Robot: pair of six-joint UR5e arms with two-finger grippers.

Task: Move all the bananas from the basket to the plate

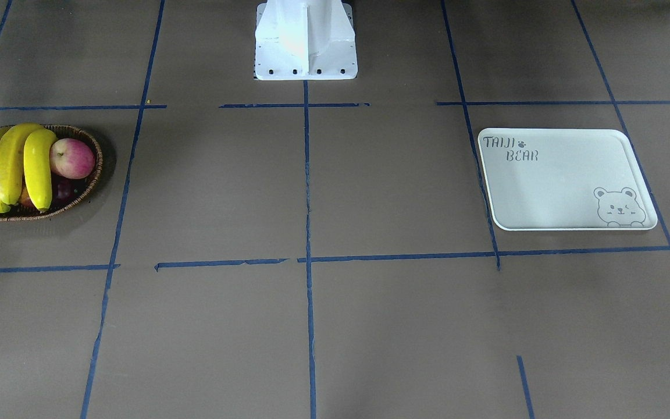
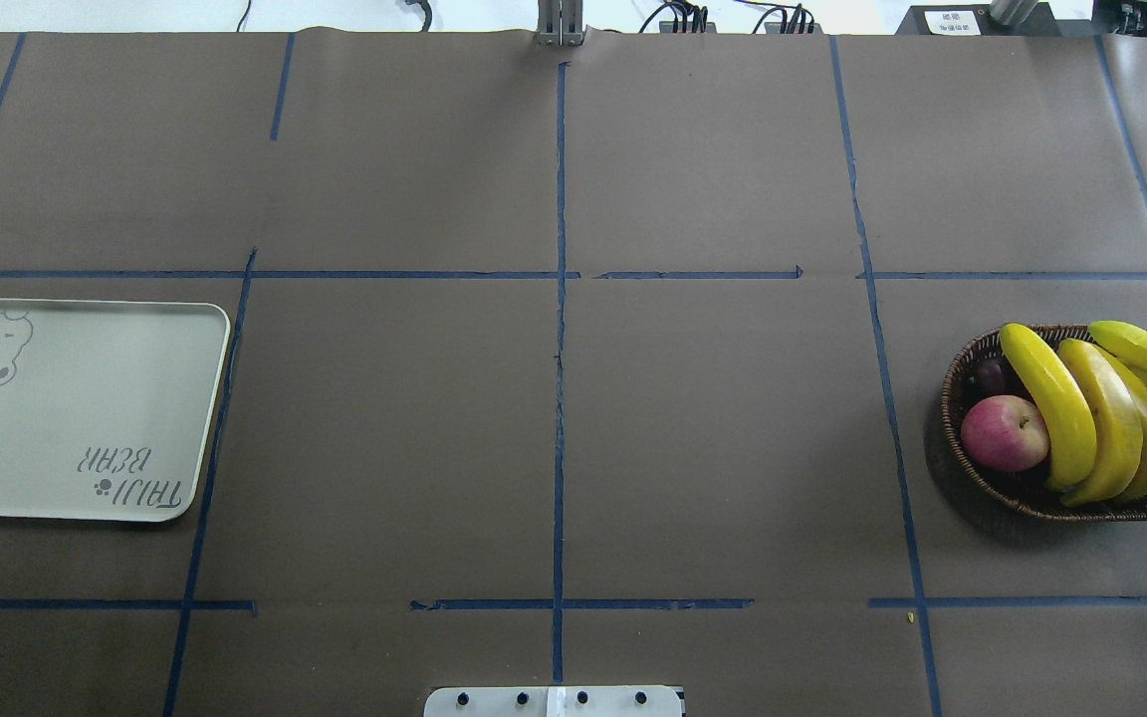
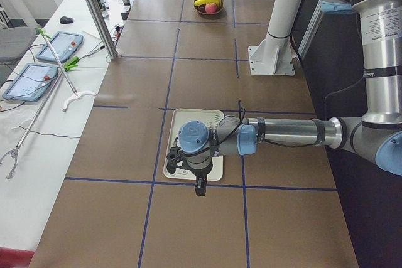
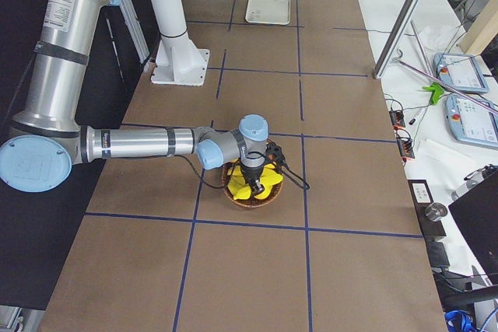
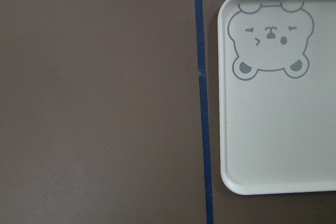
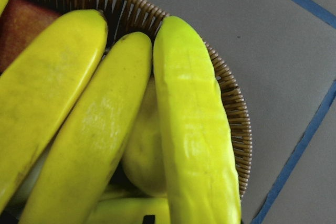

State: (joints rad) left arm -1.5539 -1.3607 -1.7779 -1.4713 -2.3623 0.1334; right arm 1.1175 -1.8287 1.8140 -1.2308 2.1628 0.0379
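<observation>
Several yellow bananas (image 1: pixel 15 166) (image 2: pixel 1081 418) lie side by side in the brown wicker basket (image 1: pixel 95 174) (image 2: pixel 954 398), some poking over its rim. In the right wrist view the bananas (image 6: pixel 191 129) fill the frame just below the camera, by the basket rim (image 6: pixel 233 103). The right gripper (image 4: pixel 254 186) hangs over the basket; whether it is open or shut I cannot tell. The pale plate (image 1: pixel 556 186) (image 2: pixel 66 418) (image 5: pixel 278 129) with its bear print lies bare. Over the plate's end edge hangs the left gripper (image 3: pixel 200 185), its state unreadable too.
A red apple (image 1: pixel 72 158) (image 2: pixel 1004 433) and a dark purple fruit (image 2: pixel 990 376) share the basket with the bananas. The white robot base (image 1: pixel 306 41) stands at mid-table on the robot's side. Blue tape lines cross the brown table. A metal post (image 3: pixel 94 10) rises at the operators' edge.
</observation>
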